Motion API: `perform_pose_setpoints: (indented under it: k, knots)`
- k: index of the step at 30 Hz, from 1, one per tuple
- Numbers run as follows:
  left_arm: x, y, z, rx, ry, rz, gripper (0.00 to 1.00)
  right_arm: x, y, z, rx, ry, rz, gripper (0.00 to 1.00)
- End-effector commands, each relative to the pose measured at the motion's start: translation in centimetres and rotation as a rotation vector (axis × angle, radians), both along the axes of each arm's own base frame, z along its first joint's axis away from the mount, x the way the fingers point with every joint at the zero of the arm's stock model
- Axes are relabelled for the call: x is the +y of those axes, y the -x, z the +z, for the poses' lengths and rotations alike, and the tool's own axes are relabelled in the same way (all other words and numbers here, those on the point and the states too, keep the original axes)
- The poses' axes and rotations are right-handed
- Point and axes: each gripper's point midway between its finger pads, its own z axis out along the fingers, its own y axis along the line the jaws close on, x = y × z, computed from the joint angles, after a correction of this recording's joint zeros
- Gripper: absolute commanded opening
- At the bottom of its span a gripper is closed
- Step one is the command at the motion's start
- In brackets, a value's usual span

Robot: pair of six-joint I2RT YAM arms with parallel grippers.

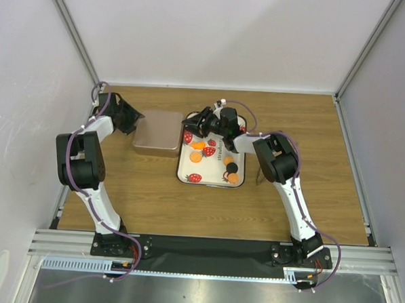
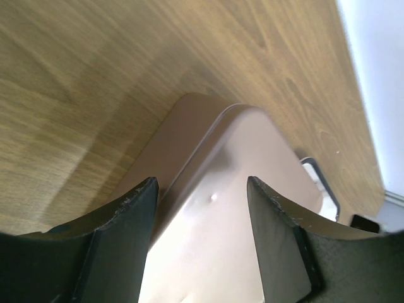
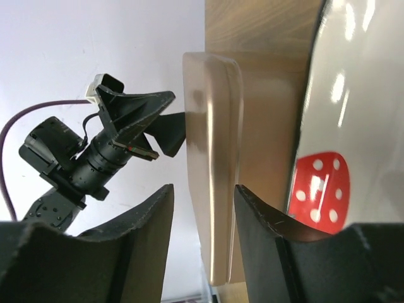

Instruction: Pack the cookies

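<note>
Cookies (image 1: 196, 158) on the tray (image 1: 209, 173) look light, flat and brittle, best pinched gently across the rim; both the right gripper (image 3: 202, 189) and left gripper (image 2: 202, 182) stand parted, empty.

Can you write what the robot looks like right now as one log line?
left end effector: open, at tan box | right end effector: open, above tray | cookies: orange and black, on tray
</note>
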Motion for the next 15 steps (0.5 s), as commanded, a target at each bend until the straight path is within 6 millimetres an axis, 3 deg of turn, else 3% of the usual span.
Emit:
perform_pose_setpoints:
  k: [1,15]
  knots:
    - [0.0,-0.8,0.5,-0.009,-0.035,-0.019,0.64,0.4,-1.1,4.3,-0.123,0.037,-0.002,0.5]
    - [0.0,-1.6,-0.2,0.037,-0.09,-0.044,0.64,1.0,-3.1,3.1,-0.167,0.227,-0.016,0.59]
